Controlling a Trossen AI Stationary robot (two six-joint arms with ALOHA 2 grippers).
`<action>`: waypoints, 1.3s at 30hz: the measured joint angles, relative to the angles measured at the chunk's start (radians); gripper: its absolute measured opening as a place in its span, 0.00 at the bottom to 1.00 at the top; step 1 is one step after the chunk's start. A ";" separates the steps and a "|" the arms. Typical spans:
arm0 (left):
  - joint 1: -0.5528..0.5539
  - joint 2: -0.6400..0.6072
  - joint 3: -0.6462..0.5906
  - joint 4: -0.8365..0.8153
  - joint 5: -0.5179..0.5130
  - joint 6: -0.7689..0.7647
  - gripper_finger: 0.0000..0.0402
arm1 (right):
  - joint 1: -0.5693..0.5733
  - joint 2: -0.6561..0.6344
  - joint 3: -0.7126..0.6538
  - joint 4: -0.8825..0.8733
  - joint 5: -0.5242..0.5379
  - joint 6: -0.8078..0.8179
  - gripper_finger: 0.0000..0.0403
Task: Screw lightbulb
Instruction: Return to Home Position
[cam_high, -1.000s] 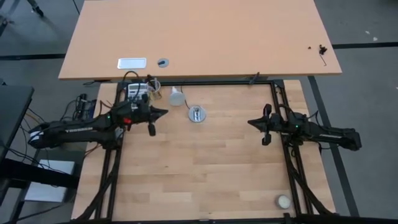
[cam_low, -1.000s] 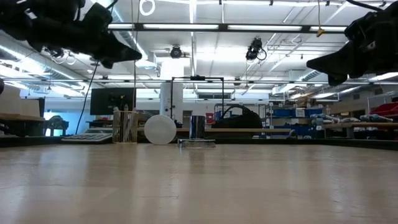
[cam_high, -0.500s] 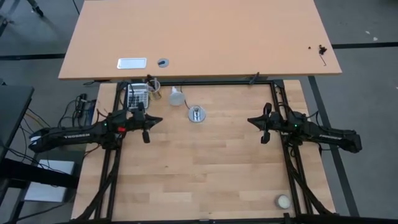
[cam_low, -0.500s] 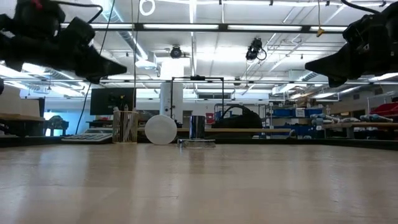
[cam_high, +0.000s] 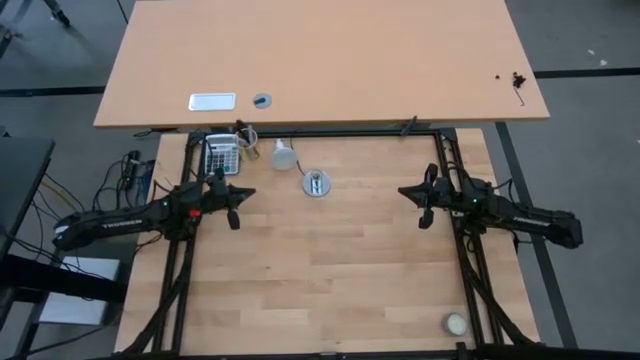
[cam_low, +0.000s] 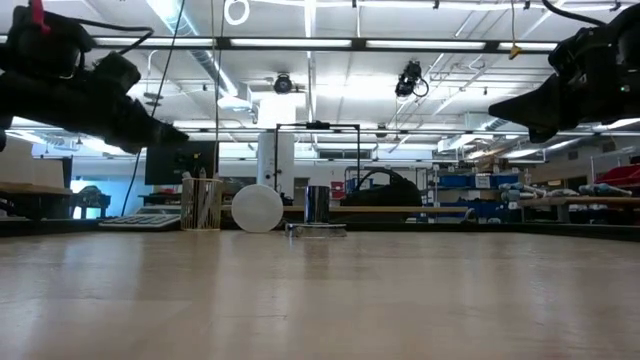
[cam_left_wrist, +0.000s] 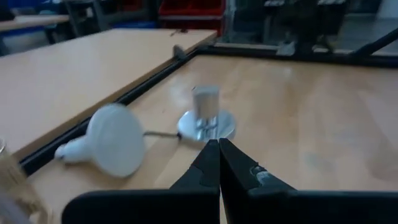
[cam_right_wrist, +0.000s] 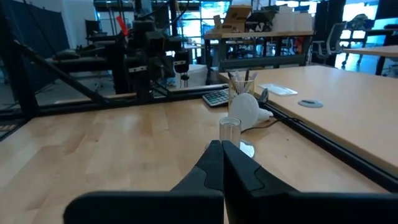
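Left gripper (cam_left_wrist: 217, 147): fingers pressed together, empty, drawn back leftward from the bulb (cam_high: 285, 155) in the last second. Bulb: lying on its side near the socket (cam_high: 317, 184), unscrewed. Right gripper (cam_right_wrist: 222, 145): likewise closed, empty, unmoved; arms apparently homing.

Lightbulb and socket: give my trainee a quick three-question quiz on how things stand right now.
1. True or false: the lightbulb is screwed into the silver socket.
2. The left gripper is: A) open around the lightbulb; B) shut, holding nothing; C) shut on the lightbulb.
3. What small thing lies alone near the high view's lower right corner?
Key: 1 false, the lightbulb lies on its side beside the silver socket. 2 B. 3 the cream roll of tape.
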 joint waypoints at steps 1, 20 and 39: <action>0.000 -0.011 0.000 -0.022 -0.012 -0.002 0.00 | -0.004 0.003 0.000 0.001 0.000 0.002 0.01; 0.000 -0.203 0.000 -0.102 -0.022 0.000 0.00 | -0.048 0.007 0.004 -0.010 -0.005 -0.003 0.01; 0.000 -0.215 -0.001 -0.108 0.016 -0.056 0.01 | -0.061 0.009 0.038 -0.098 -0.037 -0.018 0.03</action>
